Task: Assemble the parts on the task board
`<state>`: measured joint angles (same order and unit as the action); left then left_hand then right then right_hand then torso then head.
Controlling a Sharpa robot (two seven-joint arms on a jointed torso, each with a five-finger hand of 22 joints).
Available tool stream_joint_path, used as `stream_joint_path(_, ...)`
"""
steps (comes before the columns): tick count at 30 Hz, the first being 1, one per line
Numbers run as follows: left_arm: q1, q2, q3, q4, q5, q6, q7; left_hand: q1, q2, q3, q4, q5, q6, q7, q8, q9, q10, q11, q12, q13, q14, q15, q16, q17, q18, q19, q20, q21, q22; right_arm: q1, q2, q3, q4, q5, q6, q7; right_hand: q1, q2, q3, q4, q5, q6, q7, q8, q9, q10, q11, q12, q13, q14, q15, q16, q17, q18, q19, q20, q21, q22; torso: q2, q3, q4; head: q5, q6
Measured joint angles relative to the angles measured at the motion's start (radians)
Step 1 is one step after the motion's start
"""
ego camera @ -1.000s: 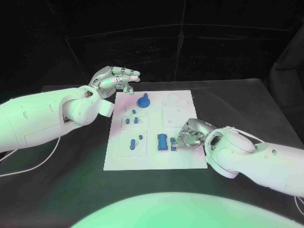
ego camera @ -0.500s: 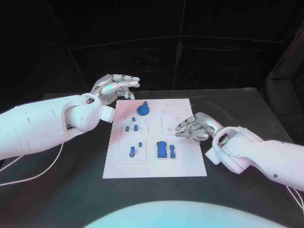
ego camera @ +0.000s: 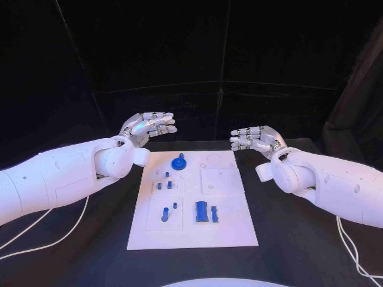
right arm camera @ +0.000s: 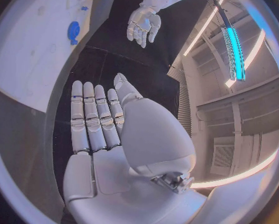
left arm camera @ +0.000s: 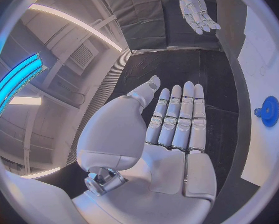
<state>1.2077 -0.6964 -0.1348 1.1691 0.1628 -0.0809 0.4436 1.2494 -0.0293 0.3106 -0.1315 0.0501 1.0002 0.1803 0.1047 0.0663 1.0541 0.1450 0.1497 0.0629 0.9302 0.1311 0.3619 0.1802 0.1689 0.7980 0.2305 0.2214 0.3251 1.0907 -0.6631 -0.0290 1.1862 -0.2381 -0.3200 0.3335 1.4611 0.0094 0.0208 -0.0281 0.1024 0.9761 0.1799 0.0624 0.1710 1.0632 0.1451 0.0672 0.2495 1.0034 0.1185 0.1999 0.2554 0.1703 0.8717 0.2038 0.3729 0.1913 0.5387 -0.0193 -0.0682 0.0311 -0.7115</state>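
Both the left hand (ego camera: 148, 125) and the right hand (ego camera: 254, 139) hang empty, fingers extended, beyond the task board's (ego camera: 230, 230) far edge. The blue parts (ego camera: 206, 211) sit in the board on the worktop (ego camera: 304, 239), so assembly looks finished or nearly so.

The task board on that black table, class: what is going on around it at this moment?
Nothing is being handled at this moment. The left hand and right hand are both raised above the far end of the task board, fingers extended, holding nothing. The blue parts lie on the board untouched: a round blue piece at the far end, small pegs in the middle, and a larger blue block nearer the robot.
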Motion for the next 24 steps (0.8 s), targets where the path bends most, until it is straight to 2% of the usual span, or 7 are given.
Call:
stream_joint_path(2,-0.005,0.013,0.000,-0.021,0.010,-0.004,0.005,0.000,0.000,-0.013,0.002,0.000,-0.002,-0.002,-0.009,0.000,-0.005,0.006,-0.019,0.000,-0.009,0.009,-0.046,-0.024,0.000,-0.023,0.019,-0.034,-0.029,0.000,0.021,0.002,-0.035,0.031,0.018,0.027,-0.034,0.009,0.003,-0.038,0.000,-0.006,0.005,0.000,-0.038,-0.010,0.007,0.000,-0.084,0.023,0.016,-0.071,-0.076,0.000,0.034,0.032,-0.088,-0.060,-0.004,0.0006,0.0002,0.000,0.011)
stream_joint_path(5,-0.012,0.024,0.000,-0.043,0.021,-0.011,0.010,-0.004,0.003,-0.023,0.003,0.000,-0.009,-0.004,-0.016,-0.001,-0.006,0.011,-0.036,-0.001,-0.012,0.010,-0.084,-0.043,0.000,-0.035,0.028,-0.057,-0.053,0.001,0.036,0.004,-0.063,0.056,0.035,0.051,-0.058,0.015,0.006,-0.064,0.000,-0.008,0.005,0.000,-0.060,-0.011,0.007,-0.001,-0.129,0.052,0.011,-0.102,-0.116,0.000,0.065,0.034,-0.130,-0.090,-0.010,0.0031,0.0007,0.003,0.025)
stream_joint_path(9,-0.012,0.019,0.001,-0.033,0.021,-0.014,0.008,-0.166,0.015,-0.064,0.020,-0.022,-0.138,-0.026,-0.054,-0.027,-0.140,-0.006,-0.052,-0.026,-0.130,-0.007,-0.122,-0.062,0.000,-0.133,-0.002,-0.080,-0.090,-0.001,0.029,0.004,-0.051,0.056,0.032,0.049,-0.239,0.006,-0.004,-0.031,-0.012,-0.129,-0.017,-0.025,-0.076,-0.141,-0.011,-0.029,-0.148,-0.076,-0.006,-0.136,-0.137,0.000,-0.046,0.003,-0.163,-0.118,-0.010,0.0033,0.0018,0.002,0.025)
stream_joint_path(12,-0.019,0.015,0.008,-0.015,0.018,-0.023,0.007,-0.306,0.022,-0.095,0.034,-0.030,-0.249,-0.045,-0.075,-0.044,-0.258,-0.025,-0.085,-0.042,-0.233,-0.023,-0.154,-0.078,-0.023,-0.219,-0.032,-0.098,-0.120,-0.005,0.018,0.004,-0.026,0.057,0.021,0.049,-0.392,0.000,-0.013,-0.008,-0.047,-0.235,-0.036,-0.040,-0.110,-0.257,-0.028,-0.045,-0.173,-0.193,-0.020,-0.163,-0.152,-0.016,-0.150,-0.023,-0.189,-0.148,-0.008,0.0042,0.0075,-0.003,0.036)
stream_joint_path(17,-0.038,0.002,0.026,0.040,0.009,-0.064,0.007,-0.461,0.026,-0.133,0.074,-0.038,-0.373,-0.068,-0.088,-0.055,-0.389,-0.044,-0.118,-0.053,-0.347,-0.050,-0.187,-0.115,-0.038,-0.314,-0.064,-0.118,-0.154,-0.012,-0.008,0.009,0.052,0.070,-0.022,0.054,-0.566,-0.005,-0.017,0.008,-0.075,-0.355,-0.060,-0.049,-0.141,-0.388,-0.047,-0.056,-0.211,-0.325,-0.062,-0.180,-0.189,-0.032,-0.268,-0.052,-0.219,-0.170,-0.004,0.0090,0.0273,-0.016,0.070)
stream_joint_path(18,-0.043,-0.002,0.030,0.054,0.006,-0.078,0.008,-0.494,0.026,-0.140,0.083,-0.038,-0.399,-0.072,-0.091,-0.057,-0.416,-0.048,-0.123,-0.054,-0.372,-0.062,-0.195,-0.125,-0.038,-0.334,-0.071,-0.122,-0.161,-0.014,-0.015,0.011,0.073,0.075,-0.035,0.056,-0.602,-0.005,-0.016,0.011,-0.080,-0.381,-0.065,-0.049,-0.146,-0.416,-0.053,-0.056,-0.218,-0.353,-0.070,-0.181,-0.199,-0.046,-0.293,-0.058,-0.226,-0.173,-0.003,0.0103,0.0320,-0.018,0.077)
stream_joint_path(24,-0.087,-0.033,0.069,0.177,-0.023,-0.215,0.014,-0.665,0.028,-0.175,0.118,-0.042,-0.535,-0.120,-0.097,-0.063,-0.561,-0.105,-0.138,-0.059,-0.499,-0.106,-0.232,-0.160,-0.063,-0.440,-0.107,-0.178,-0.198,-0.030,-0.069,0.020,0.238,0.120,-0.166,0.087,-0.797,-0.008,-0.022,0.017,-0.090,-0.516,-0.101,-0.055,-0.162,-0.563,-0.110,-0.060,-0.238,-0.501,-0.101,-0.192,-0.235,-0.062,-0.424,-0.092,-0.259,-0.185,0.003,0.0167,0.0573,-0.029,0.107)
